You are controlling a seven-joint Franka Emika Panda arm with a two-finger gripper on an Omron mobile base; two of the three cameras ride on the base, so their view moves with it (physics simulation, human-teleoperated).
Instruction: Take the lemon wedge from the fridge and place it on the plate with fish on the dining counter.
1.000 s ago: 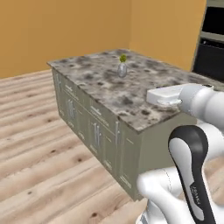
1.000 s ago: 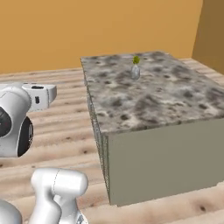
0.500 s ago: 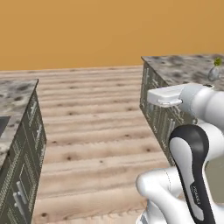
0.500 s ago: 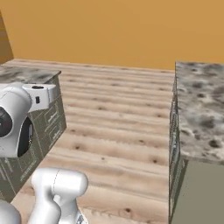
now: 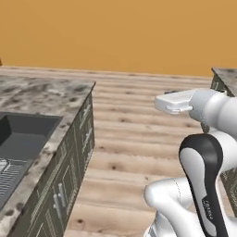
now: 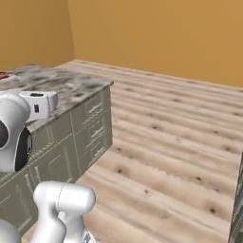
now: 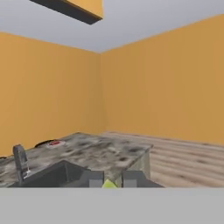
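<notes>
Open plank floor (image 5: 139, 139) runs from the middle of the left base view toward 12 o'clock up to the orange wall (image 5: 115, 32), with nothing standing on it. At 9 o'clock a stone-topped bench (image 5: 41, 99) with panelled sides blocks the way; its sunken dark sink (image 5: 23, 134) lies toward 8 o'clock. At 3 o'clock the corner of a second bench (image 5: 224, 76) closes the aisle's far side. In the hand view an upright faucet (image 7: 19, 162) rises at 9 o'clock.

a kitchen: stone-topped counter (image 5: 41, 95) with sink (image 5: 21, 139), faucet (image 7: 19, 162).
</notes>
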